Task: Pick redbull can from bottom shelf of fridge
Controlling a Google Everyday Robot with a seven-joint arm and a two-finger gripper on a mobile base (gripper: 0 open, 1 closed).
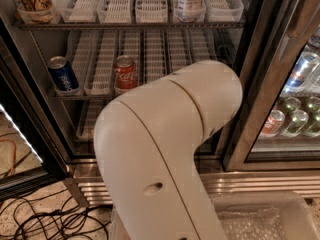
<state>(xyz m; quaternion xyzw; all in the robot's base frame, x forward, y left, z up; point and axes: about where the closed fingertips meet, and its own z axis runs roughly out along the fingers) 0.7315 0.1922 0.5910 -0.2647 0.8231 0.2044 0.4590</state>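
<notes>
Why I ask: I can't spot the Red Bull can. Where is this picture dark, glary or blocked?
Camera view: upper racks evenly lit; the bottom shelf sits in shadow, mostly blocked by the pale arm; the neighbouring cooler shines brighter; redbull can and gripper are out of sight.

Speckled floor (31, 200): black cables (60, 218), prob. tangled; tool hidden behind arm (165, 149).

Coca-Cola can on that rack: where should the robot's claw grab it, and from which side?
Probably around the middle of the round wall of the Coca-Cola can, coming in level from the open front of the fridge: it stands upright at the front edge of its lane tray, with another rack overhead. The claw is out of view, hidden past the white arm.
</notes>
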